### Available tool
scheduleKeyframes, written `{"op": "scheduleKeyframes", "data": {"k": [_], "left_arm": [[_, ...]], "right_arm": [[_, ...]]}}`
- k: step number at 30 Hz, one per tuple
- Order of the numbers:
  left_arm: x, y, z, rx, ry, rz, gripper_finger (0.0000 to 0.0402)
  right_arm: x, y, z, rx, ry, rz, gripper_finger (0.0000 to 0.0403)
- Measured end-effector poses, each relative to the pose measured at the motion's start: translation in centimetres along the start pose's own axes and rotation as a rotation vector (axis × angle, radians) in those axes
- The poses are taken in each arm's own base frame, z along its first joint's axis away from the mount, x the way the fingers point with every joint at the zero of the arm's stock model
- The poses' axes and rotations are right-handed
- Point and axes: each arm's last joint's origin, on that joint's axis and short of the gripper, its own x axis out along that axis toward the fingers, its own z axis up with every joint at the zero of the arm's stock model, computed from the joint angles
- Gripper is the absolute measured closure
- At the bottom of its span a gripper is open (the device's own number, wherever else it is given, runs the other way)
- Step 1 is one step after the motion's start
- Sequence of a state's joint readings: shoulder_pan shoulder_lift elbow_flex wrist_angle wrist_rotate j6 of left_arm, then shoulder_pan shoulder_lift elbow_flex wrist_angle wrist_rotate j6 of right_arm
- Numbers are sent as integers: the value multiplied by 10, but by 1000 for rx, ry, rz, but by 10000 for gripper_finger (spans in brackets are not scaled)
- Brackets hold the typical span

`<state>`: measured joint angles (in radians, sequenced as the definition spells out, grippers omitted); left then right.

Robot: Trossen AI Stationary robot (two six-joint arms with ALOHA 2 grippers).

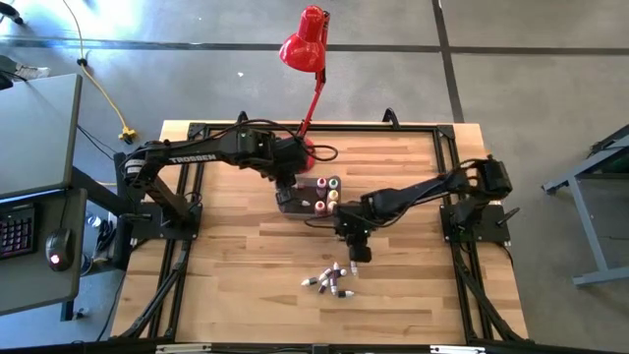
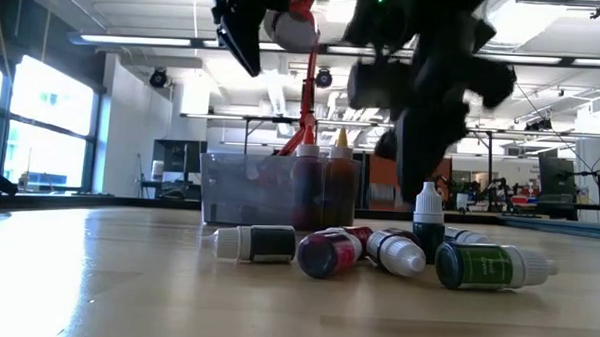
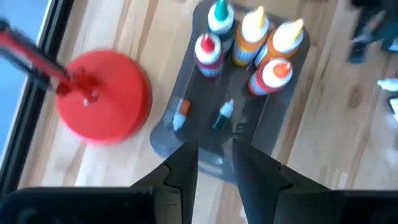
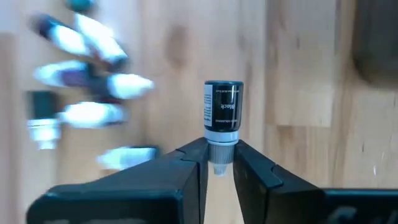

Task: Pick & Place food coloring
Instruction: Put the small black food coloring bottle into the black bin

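Several small food coloring bottles (image 1: 329, 282) lie on their sides in a loose pile on the wooden table, also seen in the low view (image 2: 357, 251). My right gripper (image 1: 361, 256) is just right of the pile, shut on a black-labelled bottle (image 4: 222, 109). A grey tub (image 1: 295, 197) stands at the table's far middle with several bottles upright in its right end (image 3: 255, 37) and two lying flat on its floor (image 3: 221, 115). My left gripper (image 3: 214, 152) hovers above the tub's left end, open, with nothing between its fingers. My right gripper pinches the black bottle's white cap (image 4: 219, 144) between its two fingertips, coming from above and slanting down. The dark body (image 2: 428, 238) hangs below the fingers, upright, cap up. Other bottles hide its bottom, so I cannot tell whether it is off the table.
A red desk lamp (image 1: 305, 49) leans over the table's far edge, its round base (image 3: 102, 96) beside the tub's left end. Bare wood lies left and right of the pile. A desk with a keyboard and mouse (image 1: 39, 231) stands left of the table.
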<state>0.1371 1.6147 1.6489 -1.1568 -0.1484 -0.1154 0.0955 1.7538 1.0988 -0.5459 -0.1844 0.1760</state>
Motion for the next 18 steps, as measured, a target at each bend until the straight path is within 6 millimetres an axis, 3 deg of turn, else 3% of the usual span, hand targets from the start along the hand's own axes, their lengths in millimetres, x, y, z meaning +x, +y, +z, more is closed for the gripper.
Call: {"op": "scheduleKeyframes", "data": {"k": [5, 8, 13, 18], "left_arm": [[-12, 1, -7, -24, 1, 4, 305], [-26, -2, -9, -35, -37, 6, 305], [-57, -8, -14, -36, -133, 56, 305], [-81, -24, -25, -39, -211, 67, 305]], "right_arm": [[-40, 15, 9, -29, -206, 7, 356], [-72, 17, 15, -72, -346, -79, 350], [-116, 9, 40, -110, -469, -270, 350], [-134, -14, 78, -139, -509, -335, 354]]}}
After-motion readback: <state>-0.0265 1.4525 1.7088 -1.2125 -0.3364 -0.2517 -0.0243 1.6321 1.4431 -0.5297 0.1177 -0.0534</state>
